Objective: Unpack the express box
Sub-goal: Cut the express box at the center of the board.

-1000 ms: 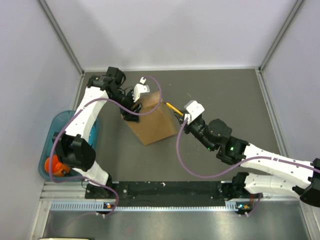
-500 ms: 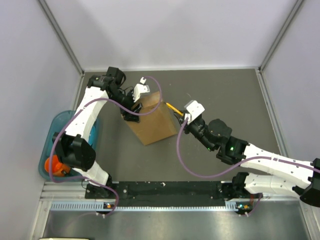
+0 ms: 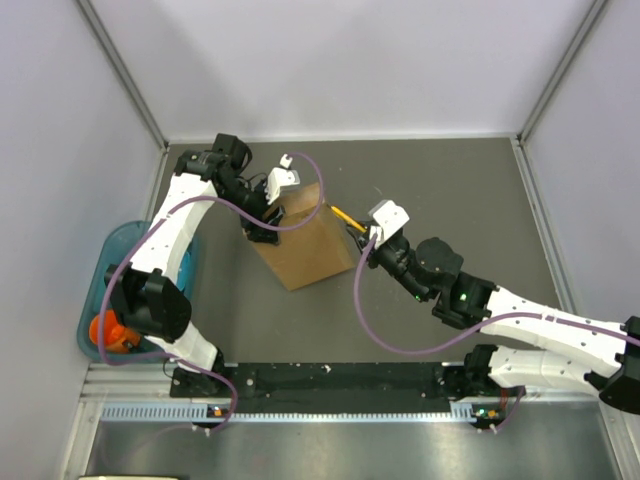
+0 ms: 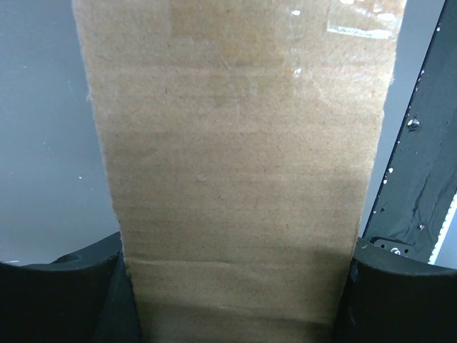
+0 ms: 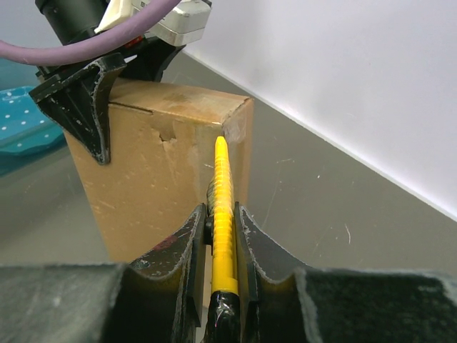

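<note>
No change: gripping express box with left pincer, clenching yellow knife in right pincer near top corner; cut pending.

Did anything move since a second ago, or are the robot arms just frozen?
Nothing visibly moved. The left claw stays clamped across the flat brown cardboard box, and the right claw stays shut on the small yellow utility knife, whose tip points at a corner edge of the box. I can't tell if the tip touches it.
</note>
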Robot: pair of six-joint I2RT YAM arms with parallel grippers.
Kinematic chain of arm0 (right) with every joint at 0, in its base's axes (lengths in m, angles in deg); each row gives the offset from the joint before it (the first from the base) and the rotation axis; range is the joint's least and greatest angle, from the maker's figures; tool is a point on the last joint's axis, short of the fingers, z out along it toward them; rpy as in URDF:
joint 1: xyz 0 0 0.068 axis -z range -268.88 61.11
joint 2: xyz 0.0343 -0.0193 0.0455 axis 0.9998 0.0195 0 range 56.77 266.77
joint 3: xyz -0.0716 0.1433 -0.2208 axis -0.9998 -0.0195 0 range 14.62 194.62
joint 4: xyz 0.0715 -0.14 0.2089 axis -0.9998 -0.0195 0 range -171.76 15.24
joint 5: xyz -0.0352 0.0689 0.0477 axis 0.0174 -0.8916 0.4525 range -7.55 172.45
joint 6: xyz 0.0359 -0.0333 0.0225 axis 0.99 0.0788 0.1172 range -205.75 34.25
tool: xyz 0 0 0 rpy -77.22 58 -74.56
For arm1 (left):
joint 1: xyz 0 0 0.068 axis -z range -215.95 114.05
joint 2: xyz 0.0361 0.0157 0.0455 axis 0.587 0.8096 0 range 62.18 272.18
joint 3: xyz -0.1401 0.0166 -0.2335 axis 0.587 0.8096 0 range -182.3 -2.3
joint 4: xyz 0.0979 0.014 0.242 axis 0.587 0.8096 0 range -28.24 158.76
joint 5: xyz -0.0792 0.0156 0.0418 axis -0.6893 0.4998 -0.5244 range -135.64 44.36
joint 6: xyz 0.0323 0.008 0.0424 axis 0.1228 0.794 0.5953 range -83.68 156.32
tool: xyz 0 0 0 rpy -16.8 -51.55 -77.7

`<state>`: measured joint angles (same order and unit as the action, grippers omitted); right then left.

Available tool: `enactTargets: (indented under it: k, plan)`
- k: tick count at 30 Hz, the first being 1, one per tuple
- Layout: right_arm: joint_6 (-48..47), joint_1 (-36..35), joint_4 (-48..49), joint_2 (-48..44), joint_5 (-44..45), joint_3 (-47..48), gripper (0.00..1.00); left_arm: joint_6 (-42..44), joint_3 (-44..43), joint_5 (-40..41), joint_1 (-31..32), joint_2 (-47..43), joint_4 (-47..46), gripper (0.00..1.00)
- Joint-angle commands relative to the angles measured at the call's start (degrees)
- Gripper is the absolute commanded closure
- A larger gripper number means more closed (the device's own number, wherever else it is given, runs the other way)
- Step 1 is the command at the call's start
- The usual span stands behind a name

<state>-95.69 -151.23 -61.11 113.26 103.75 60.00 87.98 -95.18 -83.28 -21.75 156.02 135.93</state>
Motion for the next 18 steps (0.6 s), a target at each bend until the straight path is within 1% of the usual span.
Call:
enactTargets:
  k: [1,18]
  plan:
    - [1.85,0.21,-0.73,-0.06,-2.75,0.23,1.0,1.51,6.75,3.72,2.24,7.67,13.89,1.0]
    - [2.9,1.61,-5.47,3.89,-6.53,3.13,1.0,2.66,7.36,3.72,3.12,6.62,13.89,1.0]
